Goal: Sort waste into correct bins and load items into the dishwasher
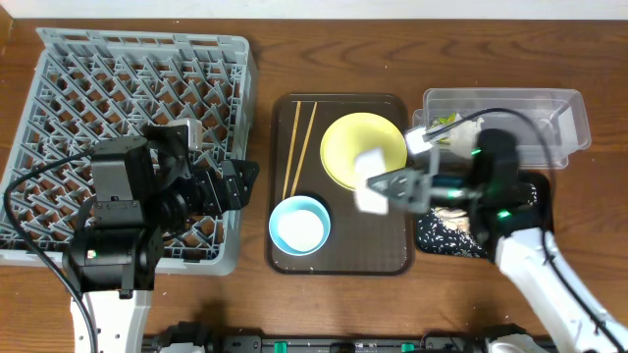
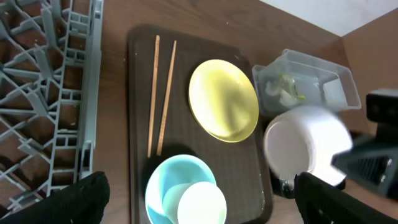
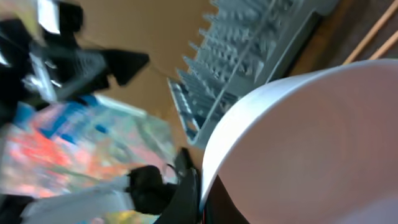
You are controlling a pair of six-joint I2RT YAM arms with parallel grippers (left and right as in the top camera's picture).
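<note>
Find the white bowl (image 1: 371,182) lifted off the counter and tipped on its side, pinched at the rim by the right claw (image 1: 391,184), closed on it. Look for it midway between the near and far edges, right of centre, above the right side of the brown tray (image 1: 392,263) and just beside the yellow plate (image 1: 355,147).

Judge the step as carrying this bowl leftward to the dish rack (image 1: 128,78) at the left end of the counter.

- Hold the pinch firm against slipping, likely with a rim grip on a tilted bowl.
- Travel high enough to pass over the yellow plate, the blue bowl (image 1: 299,224) and the chopsticks (image 1: 297,147) on the tray without clipping them.
- Mind the left claw (image 1: 238,184), spread wide and empty, hanging at the rack's right edge, squarely in the likely path. Either pass the bowl into it or steer around.
- Check inside for leftover scraps before racking; cannot tell from these views.
- Seat the bowl on edge between the pegs, steady before letting go.
</note>
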